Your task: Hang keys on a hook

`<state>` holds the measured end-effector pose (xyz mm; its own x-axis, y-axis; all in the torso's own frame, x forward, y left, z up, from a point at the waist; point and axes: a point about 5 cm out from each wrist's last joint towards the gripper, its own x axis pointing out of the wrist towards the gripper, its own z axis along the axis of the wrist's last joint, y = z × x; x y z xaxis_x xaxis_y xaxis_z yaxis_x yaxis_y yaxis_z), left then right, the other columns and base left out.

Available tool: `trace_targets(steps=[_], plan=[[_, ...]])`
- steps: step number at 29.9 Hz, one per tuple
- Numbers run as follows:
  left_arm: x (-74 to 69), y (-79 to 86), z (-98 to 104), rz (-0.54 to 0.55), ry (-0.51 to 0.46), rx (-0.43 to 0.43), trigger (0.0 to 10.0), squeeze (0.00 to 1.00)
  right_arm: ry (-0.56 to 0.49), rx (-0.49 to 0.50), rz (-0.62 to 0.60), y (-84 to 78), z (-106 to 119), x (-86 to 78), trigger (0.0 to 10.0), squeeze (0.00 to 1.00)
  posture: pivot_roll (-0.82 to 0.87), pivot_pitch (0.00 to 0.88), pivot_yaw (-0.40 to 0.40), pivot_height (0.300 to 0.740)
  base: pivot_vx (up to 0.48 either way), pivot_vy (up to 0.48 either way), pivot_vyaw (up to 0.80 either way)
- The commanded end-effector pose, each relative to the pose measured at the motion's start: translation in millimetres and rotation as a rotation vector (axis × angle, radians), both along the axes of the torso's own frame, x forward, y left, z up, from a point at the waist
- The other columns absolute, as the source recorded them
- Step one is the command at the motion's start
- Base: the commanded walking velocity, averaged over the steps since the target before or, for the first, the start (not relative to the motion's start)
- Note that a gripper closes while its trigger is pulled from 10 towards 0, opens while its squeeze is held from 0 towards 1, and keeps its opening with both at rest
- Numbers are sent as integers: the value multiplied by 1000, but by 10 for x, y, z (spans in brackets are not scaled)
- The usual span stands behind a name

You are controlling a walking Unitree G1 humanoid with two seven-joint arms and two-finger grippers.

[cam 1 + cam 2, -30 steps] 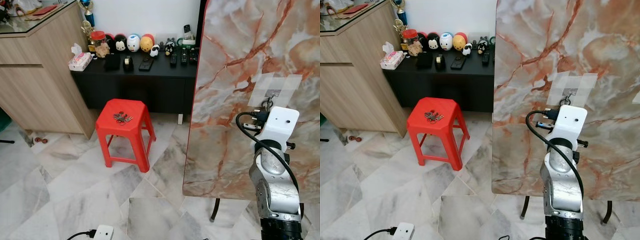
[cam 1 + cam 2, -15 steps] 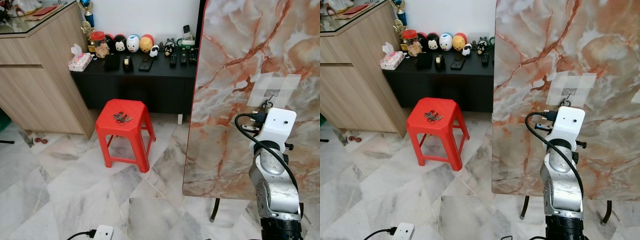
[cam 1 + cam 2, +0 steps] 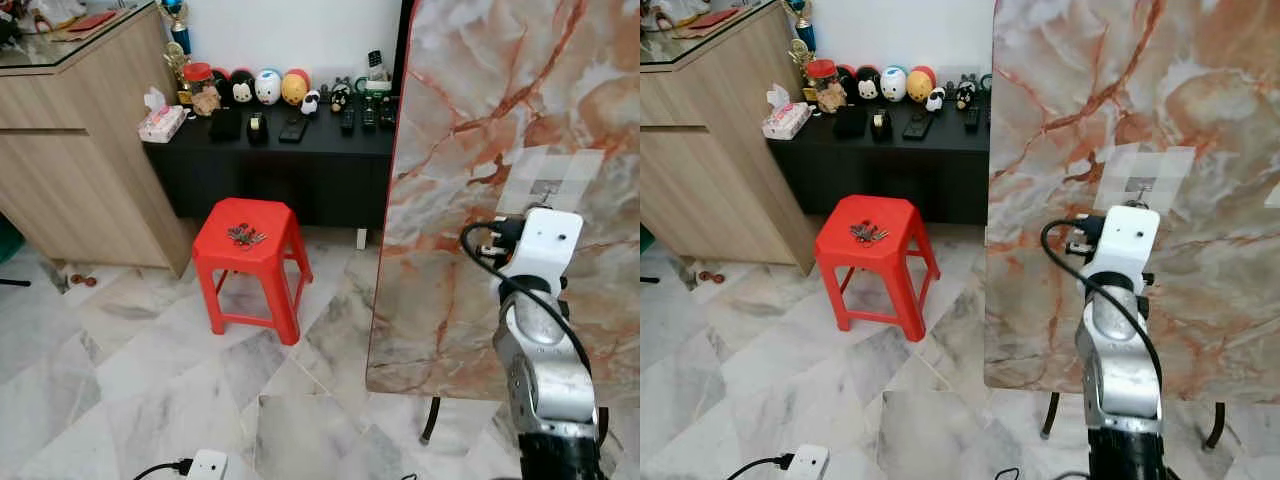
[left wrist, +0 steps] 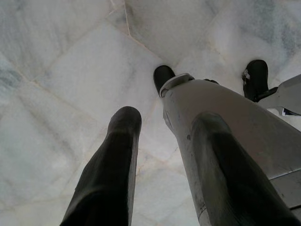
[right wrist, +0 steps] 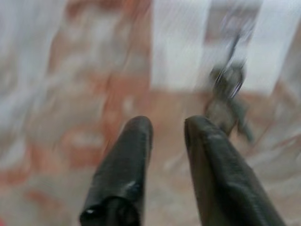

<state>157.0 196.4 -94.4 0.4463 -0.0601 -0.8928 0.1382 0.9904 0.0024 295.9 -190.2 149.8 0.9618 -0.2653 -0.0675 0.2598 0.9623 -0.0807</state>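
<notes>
Apparently finished, the right claw (image 5: 167, 141) is hovering slightly parted and empty just left of the keys (image 5: 229, 96), which are dangling from the taped hook (image 3: 1142, 185) on the upright marble panel (image 3: 1070, 100), letting them swing freely.

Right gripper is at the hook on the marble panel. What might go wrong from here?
1. The keys hang close beside the open right gripper; backing out carelessly may snag them off the hook.
2. The hook looks held on by tape; a bump might peel it.
</notes>
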Motion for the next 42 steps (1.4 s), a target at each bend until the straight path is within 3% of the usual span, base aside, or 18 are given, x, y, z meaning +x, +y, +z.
trace_targets(steps=[1, 4, 5, 6, 8, 11, 12, 17, 21, 26, 27, 32, 42], plan=[[-86, 39, -29, -9, 41, 10, 10000, 0, -7, -15, 10, 1, 37, -56, 10000, 1000, -153, 38, 32, 740, 0, 0, 0], [-85, 40, -29, -10, 41, 10, 10000, 0, 40, -23, 25, -6, -71, -149, 10000, 1000, -158, 38, 34, 740, 0, 0, 0], [-83, 42, -28, -12, 42, 9, 10000, 0, 104, -42, 69, 7, -220, -231, 10000, 737, -164, 37, 35, 740, 0, 0, 0], [-82, 42, -27, -13, 42, 10, 10000, 0, 147, -60, 95, 11, -331, -277, 10000, 0, -166, 37, 36, 740, 0, 0, 0], [-80, 43, -26, -15, 42, 10, 10000, 0, 188, -79, 120, 13, -439, -323, 10000, 0, -167, 38, 37, 740, 0, 0, 0], [-73, 39, -24, -15, 40, 9, 10000, 0, 346, -79, 145, -61, -946, -440, 10000, 0, -165, 38, 38, 740, 0, 0, 0], [-72, 38, -24, -14, 40, 9, 10000, 0, 365, -76, 146, -71, -1002, -454, 10000, 0, -164, 37, 38, 740, 0, 0, 0], [-64, 39, -21, -9, 36, 12, 10000, 0, 631, 31, 137, -122, -1726, -706, 10000, 0, -167, 41, 46, 740, 0, 0, 0], [-56, 44, -18, -3, 29, 18, 10000, 0, 782, 90, 99, -154, -2075, -951, 10000, 0, -160, 35, 48, 740, 0, 0, 0], [-67, 53, -21, 9, 23, 25, 10000, 0, 864, 128, 120, -130, -2255, -1159, 10000, 0, -168, 0, 57, 740, 0, 0, 0], [-74, 58, -23, -5, 28, 38, 10000, 0, 914, 156, 102, -140, -2347, -1302, 10000, 0, -169, 0, 59, 740, 0, 0, 0], [-113, 64, -36, -16, 33, 43, 10000, 0, 982, 199, 33, -172, -2466, -1528, 10000, 0, -150, 0, 63, 740, 0, 0, 0], [-127, 67, -41, -36, 40, 58, 10000, 0, 936, 273, -7, -92, -2469, -1471, 10000, 0, -166, 0, 57, 740, 0, 132, 0]])
